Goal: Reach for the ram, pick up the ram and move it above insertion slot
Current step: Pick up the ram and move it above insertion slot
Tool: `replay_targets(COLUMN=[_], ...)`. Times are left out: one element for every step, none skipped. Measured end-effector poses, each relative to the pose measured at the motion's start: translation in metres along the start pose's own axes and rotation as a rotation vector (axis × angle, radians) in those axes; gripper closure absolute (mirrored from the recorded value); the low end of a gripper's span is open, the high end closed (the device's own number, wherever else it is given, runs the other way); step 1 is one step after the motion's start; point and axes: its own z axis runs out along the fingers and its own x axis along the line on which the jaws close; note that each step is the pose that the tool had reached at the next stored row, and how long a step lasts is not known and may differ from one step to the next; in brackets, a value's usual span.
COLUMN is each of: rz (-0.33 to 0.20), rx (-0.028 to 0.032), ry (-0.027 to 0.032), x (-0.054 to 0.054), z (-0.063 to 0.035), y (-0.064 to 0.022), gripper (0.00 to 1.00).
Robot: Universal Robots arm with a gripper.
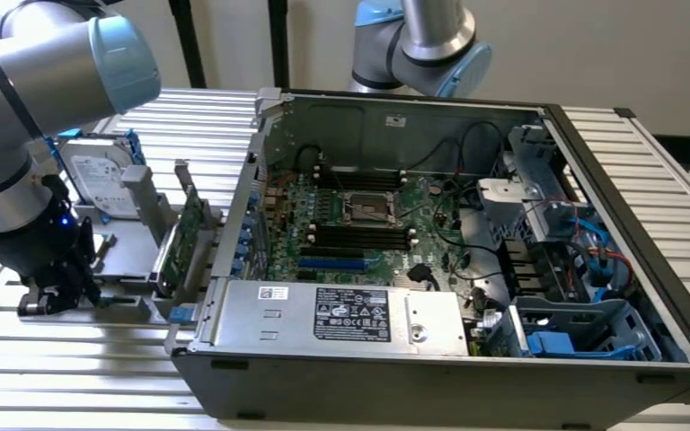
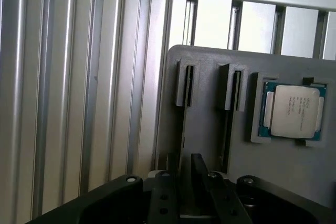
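Reach step about wrapped, by our read. Gripper (image 1: 57,292) sits low over grey holder (image 2: 207,114), at exterior view's left of open PC case (image 1: 441,382). Ram (image 2: 182,129) looks to us like thin edge-on strip standing in holder slot, near CPU (image 2: 294,111). Pincer stands about a third open, and it's got nothing. We reckon grab calls for square line-up on that skinny edge, plus straight lift.

- The power supply (image 1: 333,319) in the computer case carries a black label with white print and a small white sticker beside it. No word or number on either is legible.
- The hard drive (image 1: 96,175) has a white label, its print unreadable.
- The processor (image 2: 294,109) lid bears faint marking lines, illegible.
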Motion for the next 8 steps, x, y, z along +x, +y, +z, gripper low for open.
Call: replay_targets(rz=[0.001,0.001,0.002,0.002,0.002,0.002,0.002,0.002], rx=[-0.0001,-0.0001,-0.0002,-0.0001,-0.0001,-0.0001,0.0000,-0.0001], ry=[-0.0001,-0.0001,-0.0001,0.0000,0.0000,0.0000,-0.0001,0.0000], x=[0.0000,0.0000,0.0000,0.0000,0.0000,0.0000,0.0000,0.0000], z=[0.0000,0.0000,0.0000,0.0000,0.0000,0.0000,0.0001,0.0000], y=[0.0000,0.0000,0.0000,0.0000,0.0000,0.0001,0.0000,0.0000], gripper=[0.78,0.84,0.84,0.84,0.86,0.86,0.86,0.86])
